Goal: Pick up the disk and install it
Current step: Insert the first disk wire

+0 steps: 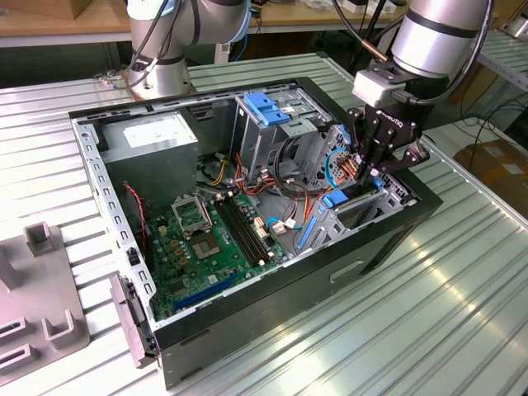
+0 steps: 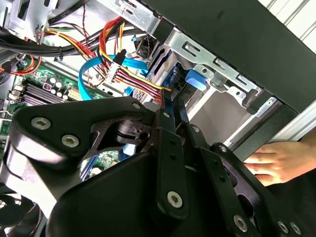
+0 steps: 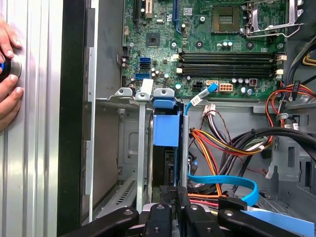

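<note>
Exterior view: an open desktop computer case (image 1: 388,239) lies on its side on a ribbed metal table (image 1: 462,313), taking up the middle of the frame. The arm comes in from the upper right, and its black gripper (image 1: 369,175) reaches down into the drive cage (image 1: 346,216) at the case's right end. The green motherboard (image 1: 206,239) fills the lower left of the case; the grey power-supply box (image 1: 153,136) sits at its upper left.

In the first wrist view the disk (image 3: 166,163) stands on edge in the cage slot at centre frame, its blue bracket (image 3: 166,129) facing the camera between two grey metal rails. The gripper's fingers (image 3: 178,196) at the bottom edge sit close together, clamped on the disk's near end. Orange, red and yellow cables (image 3: 222,143) and a blue data ribbon (image 3: 232,182) run at right. A person's hand (image 3: 7,81) rests on the table at the left edge.

In the second wrist view the same hand (image 2: 276,160) shows at lower right, beside the case wall
</note>
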You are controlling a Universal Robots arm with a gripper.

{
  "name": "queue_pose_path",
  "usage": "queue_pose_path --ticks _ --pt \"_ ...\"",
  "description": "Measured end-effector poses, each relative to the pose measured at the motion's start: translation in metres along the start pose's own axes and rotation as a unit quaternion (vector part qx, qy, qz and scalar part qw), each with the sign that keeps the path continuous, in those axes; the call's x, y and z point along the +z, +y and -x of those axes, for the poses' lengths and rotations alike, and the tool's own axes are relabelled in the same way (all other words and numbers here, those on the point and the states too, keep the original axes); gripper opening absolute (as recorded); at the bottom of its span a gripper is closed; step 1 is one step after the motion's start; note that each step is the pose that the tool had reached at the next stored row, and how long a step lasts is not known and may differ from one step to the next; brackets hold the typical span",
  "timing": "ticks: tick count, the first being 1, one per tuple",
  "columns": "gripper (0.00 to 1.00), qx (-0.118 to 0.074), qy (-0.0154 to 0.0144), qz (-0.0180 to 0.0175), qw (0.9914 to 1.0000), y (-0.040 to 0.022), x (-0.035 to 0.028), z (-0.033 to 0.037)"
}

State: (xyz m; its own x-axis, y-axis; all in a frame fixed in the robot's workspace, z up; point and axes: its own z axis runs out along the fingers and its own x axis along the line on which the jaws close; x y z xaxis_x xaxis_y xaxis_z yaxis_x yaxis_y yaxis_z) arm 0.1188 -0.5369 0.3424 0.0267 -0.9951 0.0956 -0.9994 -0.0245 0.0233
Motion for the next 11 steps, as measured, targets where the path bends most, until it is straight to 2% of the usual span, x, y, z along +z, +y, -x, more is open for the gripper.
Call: queue_pose_path --ticks 11 --pt "0.17 0.000 0.0000 -0.0001 1.00000 -0.0001 0.0032 0.0002"
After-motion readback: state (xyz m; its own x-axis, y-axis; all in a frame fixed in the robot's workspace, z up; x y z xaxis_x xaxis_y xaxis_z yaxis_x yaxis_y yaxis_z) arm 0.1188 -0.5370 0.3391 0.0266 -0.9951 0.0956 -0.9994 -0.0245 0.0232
